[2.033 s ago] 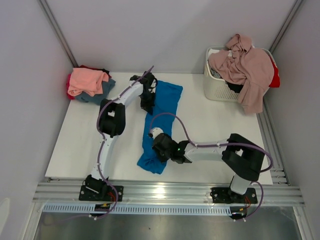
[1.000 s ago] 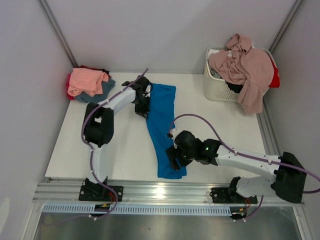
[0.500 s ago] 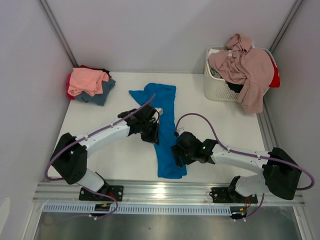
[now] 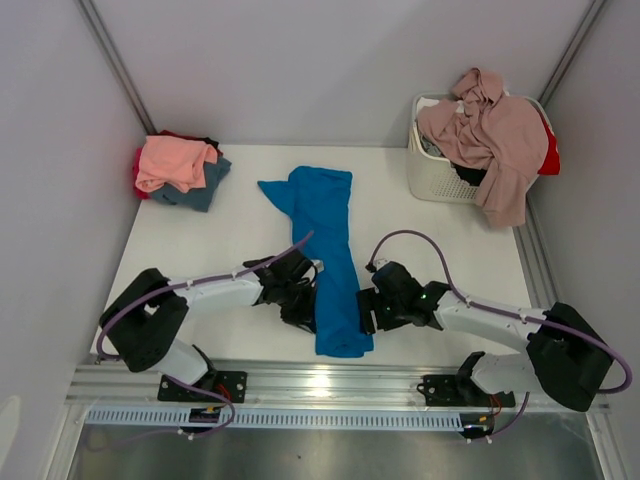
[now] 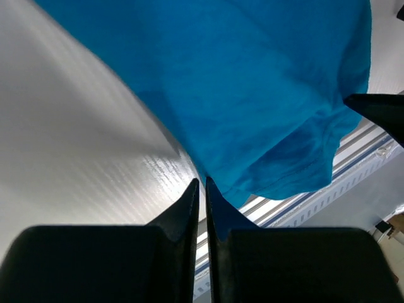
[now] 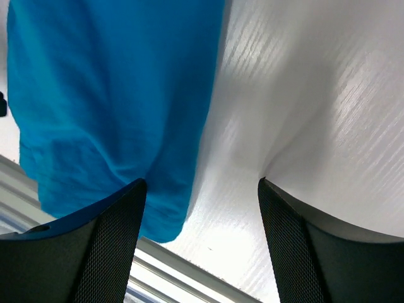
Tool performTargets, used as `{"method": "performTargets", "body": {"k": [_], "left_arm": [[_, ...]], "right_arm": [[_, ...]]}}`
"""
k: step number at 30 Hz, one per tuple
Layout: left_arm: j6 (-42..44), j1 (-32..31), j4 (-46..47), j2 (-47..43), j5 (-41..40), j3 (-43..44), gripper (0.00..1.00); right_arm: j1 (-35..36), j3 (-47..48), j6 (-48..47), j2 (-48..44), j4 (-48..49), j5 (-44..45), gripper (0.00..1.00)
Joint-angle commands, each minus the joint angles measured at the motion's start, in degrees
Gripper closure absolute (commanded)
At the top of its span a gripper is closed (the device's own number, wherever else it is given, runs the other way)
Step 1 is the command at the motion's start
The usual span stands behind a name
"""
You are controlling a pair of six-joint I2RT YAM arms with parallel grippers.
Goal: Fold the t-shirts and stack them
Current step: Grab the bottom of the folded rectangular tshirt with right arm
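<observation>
The left gripper point(image 5: 202, 182) is pressed together at the blue shirt point(image 4: 335, 270), perhaps nipping its left edge; the right gripper point(image 6: 202, 184) is spread wide at its right.

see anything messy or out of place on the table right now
The mauve-pink t-shirt spills over the rim of the white basket at far right, hanging outside. The bright blue t-shirt lies slightly crooked, one sleeve poking out at its far left corner.

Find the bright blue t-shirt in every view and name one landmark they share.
Top external: the blue t-shirt lies as a long strip down the table's middle.
Left wrist: the blue t-shirt fills the upper right.
Right wrist: the blue t-shirt fills the upper left.
Shared landmark: the metal rail just past the shirt's near hem.
</observation>
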Motion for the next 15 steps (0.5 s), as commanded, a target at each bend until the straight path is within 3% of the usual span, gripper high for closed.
{"method": "performTargets", "body": {"k": [1,9,15], "left_arm": [[-2.2,-1.6,5.1,-1.5,2.3,-1.3,0.90],[-3.3,-2.5,7.8,-0.7,5.2,-2.9,0.90],[-4.8,-3.1,11.3,-1.9,8.6,-5.3,0.90]], "right_arm": [[-2.2,-2.5,2.2,-2.6,4.8,-6.2,0.25],[-6.1,-11.7,7.6,-4.0,17.2,-20.5,0.24],[-5.8,-19.5,15.7,0.7,36.0,-30.8,0.27]]}}
